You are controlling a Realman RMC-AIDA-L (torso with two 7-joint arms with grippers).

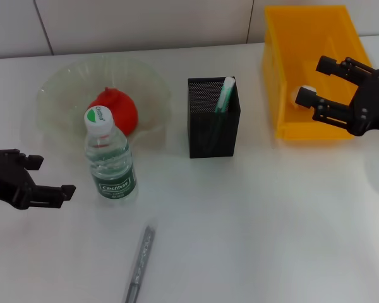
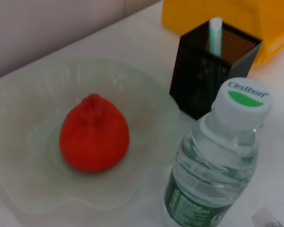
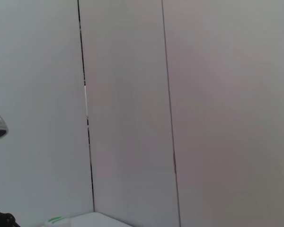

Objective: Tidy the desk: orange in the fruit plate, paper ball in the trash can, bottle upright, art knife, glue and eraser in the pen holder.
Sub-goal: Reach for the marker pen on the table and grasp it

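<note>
White surface (image 1: 271, 221) with the desk items spread across it. Orange (image 1: 114, 108) sits in the clear fruit plate (image 1: 63, 88) at the back left; the left wrist view shows it near the plate's middle. Bottle (image 1: 109, 158) stands upright just in front of the plate, white cap with green mark on top, green label low on the body. Black mesh holder (image 1: 213, 126) is near the centre, right of the plate and apart from it, with a green-and-white stick-like item (image 1: 225, 95) leaning inside at its right rear corner; cannot tell what that item is. Art knife (image 1: 141, 260), grey and slim, lies flat on the surface at the front, below and a little right of the bottle, not touching it. Yellow bin (image 1: 287, 120) is at the back right, beside the holder with a gap between. A small white object (image 1: 300, 93) shows at the bin's inner left wall, partly behind the right tool; too hidden to identify.

Left tool (image 1: 50, 175) hovers low at the left edge, left of the bottle, fingers apart, nothing between them. Right tool (image 1: 316, 79) hangs over the bin, fingers spread apart, gripping nothing. Right wrist view shows mostly wall panels.
</note>
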